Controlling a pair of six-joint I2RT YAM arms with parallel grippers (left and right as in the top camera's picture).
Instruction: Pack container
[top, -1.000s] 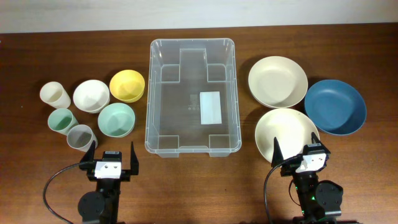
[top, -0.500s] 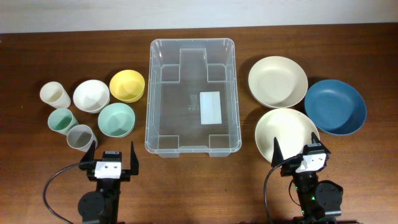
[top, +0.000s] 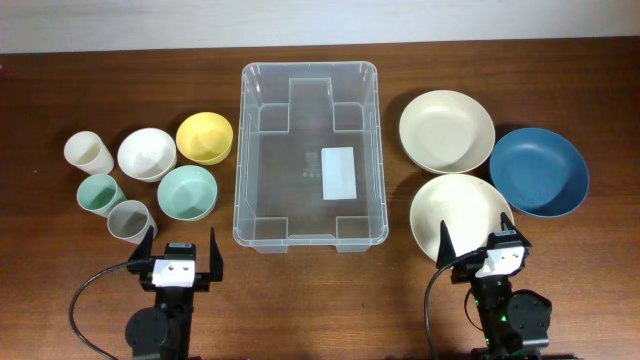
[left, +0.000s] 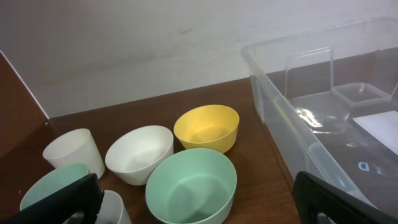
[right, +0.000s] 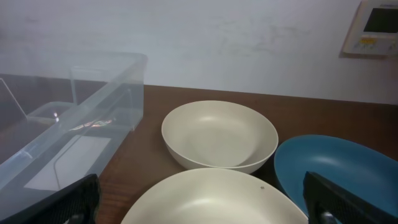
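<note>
Checking both feeds: my left gripper (top: 182, 234) sits at the near edge of the dark wooden table (top: 310, 300), fingers (left: 62, 202) spread wide, nothing held. My right gripper (top: 473, 230) is also at the near edge, fingers (right: 351, 200) wide apart, nothing held. From overhead its tips overlap the near rim of a shallow cream round bowl (top: 460, 210); contact I can't tell.

Just ahead of the left gripper: small grey plastic cup (top: 128, 220), with a mint-green cup (top: 100, 192) just beside it, further back. Right of those, a mint-green round bowl (top: 187, 191).

The large clear rectangular plastic container (top: 285, 180) stands upright mid-table between the two groups, apart from both, long side running away from me. White label (top: 340, 172) on its base, right of centre.

Further back on the left: white round bowl (top: 147, 153), cream cup (top: 88, 153), yellow round bowl (top: 204, 137), the bowls packed close.

On the right: dark blue round bowl (top: 538, 170) out toward the table's right side. Second cream round bowl (top: 446, 130) is farthest, near the container's right wall.
</note>
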